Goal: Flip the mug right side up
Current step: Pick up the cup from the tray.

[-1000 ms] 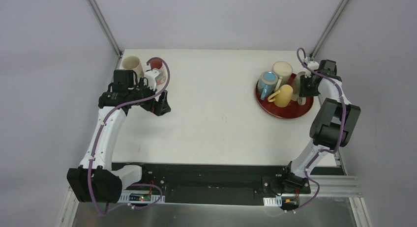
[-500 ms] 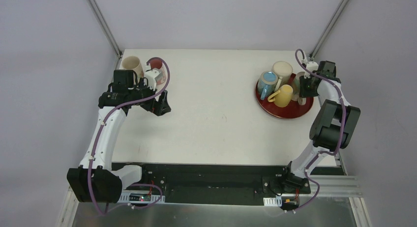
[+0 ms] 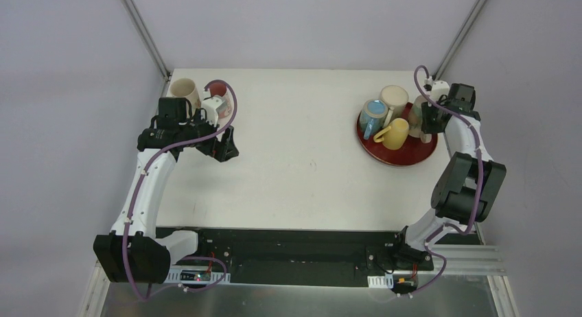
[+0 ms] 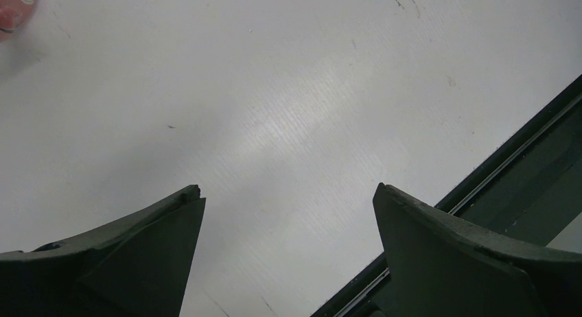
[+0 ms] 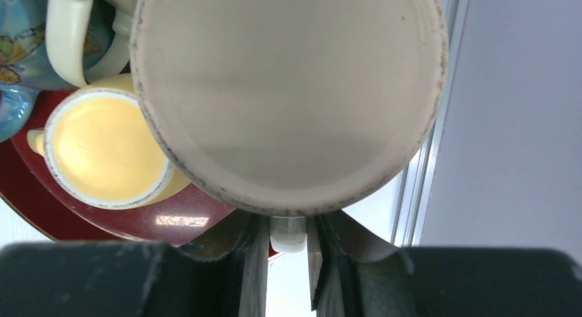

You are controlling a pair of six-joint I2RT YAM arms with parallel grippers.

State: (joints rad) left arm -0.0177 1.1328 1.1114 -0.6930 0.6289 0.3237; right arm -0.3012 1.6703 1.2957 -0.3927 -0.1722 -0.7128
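the grey mug [image 5: 288, 90] is found at the right edge of the red tray [image 5: 195, 217], at the far right of the table [image 3: 302, 159]. it is gripped by its handle, which is pinched between the fingers [image 5: 248, 262] of the right gripper [image 5: 287, 229]; the jaws are drawn narrow around that handle. a flat round end of the mug, seemingly its base, is turned toward the wrist camera and fills most of that view. whether the mug is touching the tray or lifted clear of it cannot be told.

just beside it on the tray a yellow mug [image 5: 106, 149] is seen with a flat end up, and beyond that a blue mug [image 5: 17, 49] and the handle of a cream mug [image 5: 67, 29] are partly shown. from above, the three are seen grouped on the left and far part of the tray, with the held mug at the right, half hidden by the gripper.

well apart, at the far left of the table, the left gripper [image 4: 287, 190] is held over bare tabletop with its jaws spread wide and nothing between them. a pale mug [image 3: 184, 90] and a red mug [image 3: 218, 90] are seen near the far left corner, behind that arm.
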